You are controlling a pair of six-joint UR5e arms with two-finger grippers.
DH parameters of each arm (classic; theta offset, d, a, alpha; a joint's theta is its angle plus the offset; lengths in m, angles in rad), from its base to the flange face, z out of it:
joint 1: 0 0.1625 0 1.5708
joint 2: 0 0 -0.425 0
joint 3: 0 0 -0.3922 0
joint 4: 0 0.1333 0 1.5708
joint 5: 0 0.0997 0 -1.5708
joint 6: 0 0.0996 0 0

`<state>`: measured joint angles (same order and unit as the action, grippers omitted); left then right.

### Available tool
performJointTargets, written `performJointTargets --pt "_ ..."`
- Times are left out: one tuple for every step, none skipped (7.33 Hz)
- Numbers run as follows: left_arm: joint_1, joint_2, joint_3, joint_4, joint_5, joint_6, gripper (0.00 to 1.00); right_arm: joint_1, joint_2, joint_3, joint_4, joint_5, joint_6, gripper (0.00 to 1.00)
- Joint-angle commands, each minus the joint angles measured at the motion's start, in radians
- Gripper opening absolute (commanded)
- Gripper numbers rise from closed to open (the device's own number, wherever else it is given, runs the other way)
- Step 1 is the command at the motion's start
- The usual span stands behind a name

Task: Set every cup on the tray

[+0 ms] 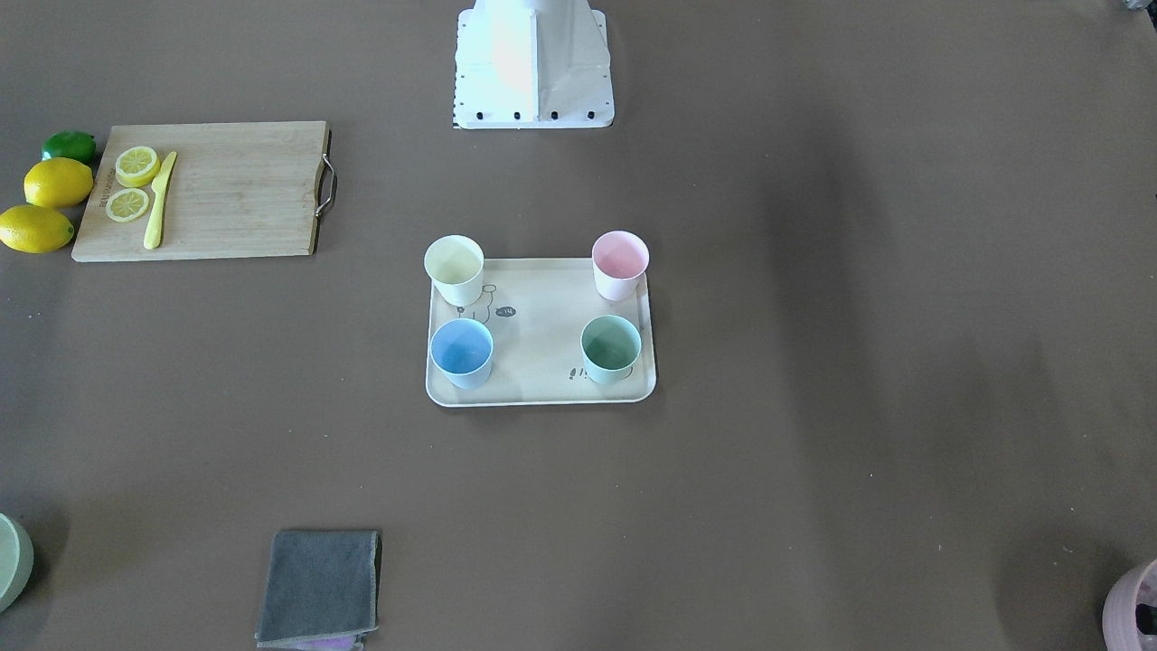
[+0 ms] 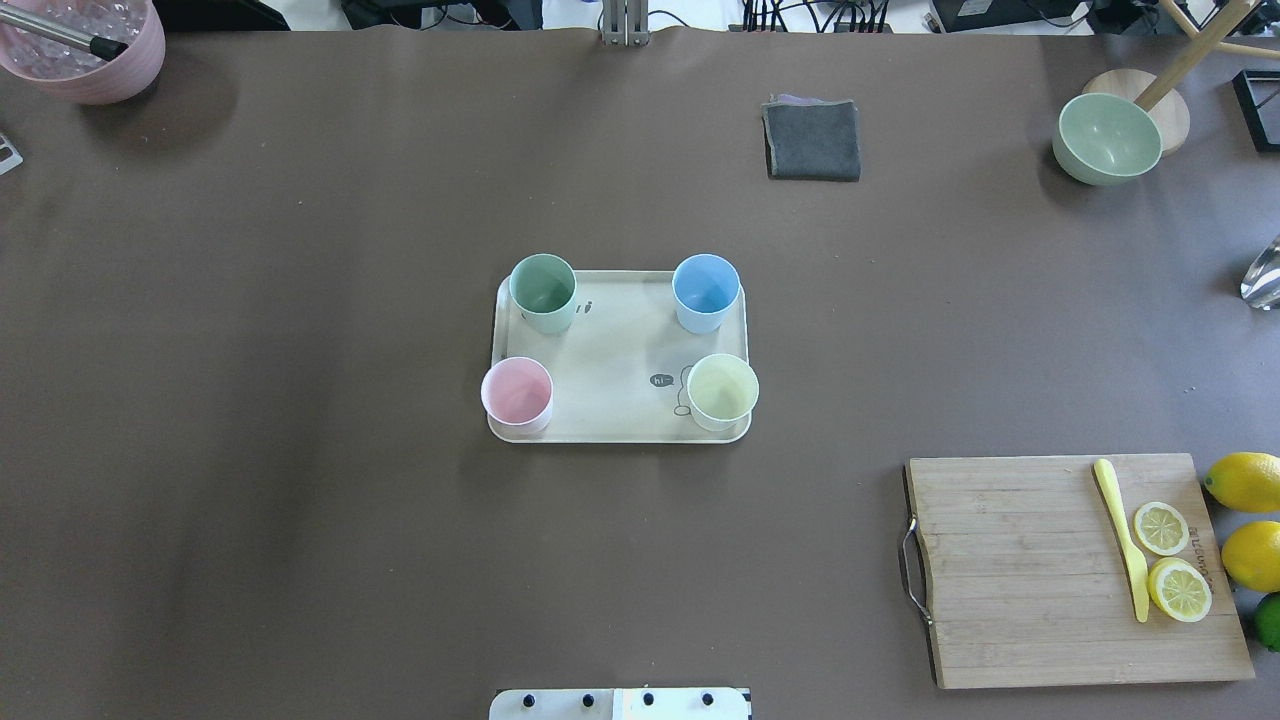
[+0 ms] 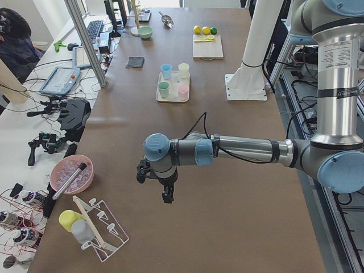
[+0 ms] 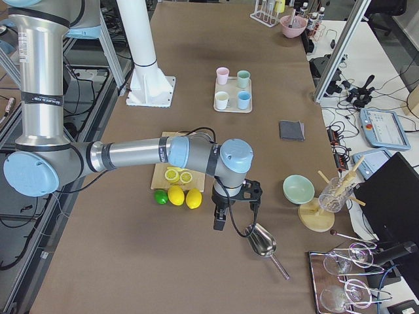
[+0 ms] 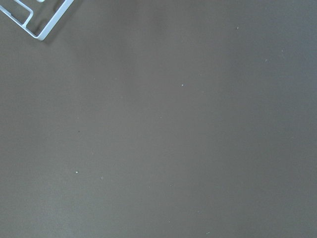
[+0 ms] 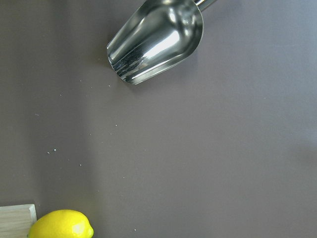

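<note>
The cream tray (image 2: 620,340) lies at the table's middle and also shows in the front view (image 1: 542,348). Four cups stand upright on it, one near each corner: pale yellow (image 2: 722,390), light blue (image 2: 706,290), pale pink (image 2: 517,392), mint green (image 2: 543,290). My left gripper (image 3: 166,196) shows only in the exterior left view, far from the tray, near the table's left end. My right gripper (image 4: 219,222) shows only in the exterior right view, beside the lemons. Both are open.
A wooden cutting board (image 2: 1020,570) with lemon slices and a yellow knife (image 2: 1122,535) lies at the right, with lemons (image 2: 1245,480) beside it. A grey cloth (image 2: 812,140), a green bowl (image 2: 1107,138) and a mauve pot (image 2: 85,50) sit at the far edge. A metal scoop (image 6: 156,42) lies near my right gripper.
</note>
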<state>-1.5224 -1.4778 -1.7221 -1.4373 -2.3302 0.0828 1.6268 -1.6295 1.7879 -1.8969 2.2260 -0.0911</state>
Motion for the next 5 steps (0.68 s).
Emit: performJointTargets --pt "-0.007 -0.005 -0.016 -0.002 0.11 0.002 0.98 0.001 0.0 0.002 0.001 0.001 0.001 1.0" --pt "-0.007 -0.007 -0.027 -0.002 0.173 0.0 0.98 0.001 0.0 0.002 0.001 0.003 0.001 1.0" --pt "-0.007 -0.007 -0.031 -0.003 0.195 0.0 0.98 0.001 0.0 0.007 0.001 0.003 0.001 1.0" --pt "-0.007 -0.003 -0.034 -0.006 0.193 0.0 0.98 0.001 0.0 0.008 0.001 0.003 0.001 1.0" --pt "-0.005 -0.002 -0.034 -0.006 0.193 -0.001 0.98 0.001 0.0 0.008 0.001 0.004 0.001 1.0"
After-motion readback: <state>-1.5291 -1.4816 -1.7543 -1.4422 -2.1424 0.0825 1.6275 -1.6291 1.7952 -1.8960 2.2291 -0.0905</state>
